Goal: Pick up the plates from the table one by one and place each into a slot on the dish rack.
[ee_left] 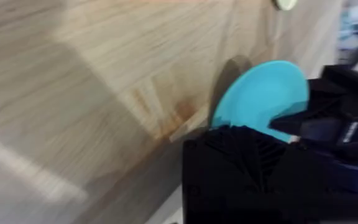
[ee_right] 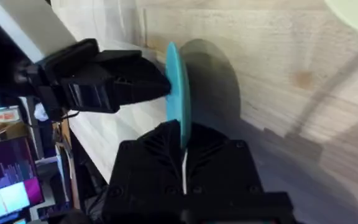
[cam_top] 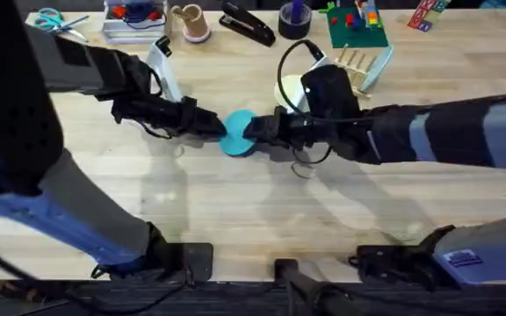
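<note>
A turquoise-blue plate (cam_top: 237, 133) is held up on edge above the middle of the table (cam_top: 235, 219), between both arms. My left gripper (cam_top: 219, 125) comes in from the left and is shut on the plate's left rim. My right gripper (cam_top: 259, 130) comes in from the right and is shut on the opposite rim. The right wrist view has the blue plate (ee_right: 179, 87) edge-on, pinched between my right gripper's (ee_right: 183, 142) fingers. The cream plate (cam_top: 288, 91) lies flat behind the right wrist, partly hidden. The dish rack (cam_top: 365, 63) stands at the back right with a pale blue plate standing in it.
Along the far edge stand scissors (cam_top: 51, 19), a white tray (cam_top: 133, 22), a cup (cam_top: 191, 22), a black stapler (cam_top: 247, 25), a dark tape roll (cam_top: 294, 21) and a green toy board (cam_top: 356, 26) just behind the rack. A cable (cam_top: 290, 54) loops over the right wrist.
</note>
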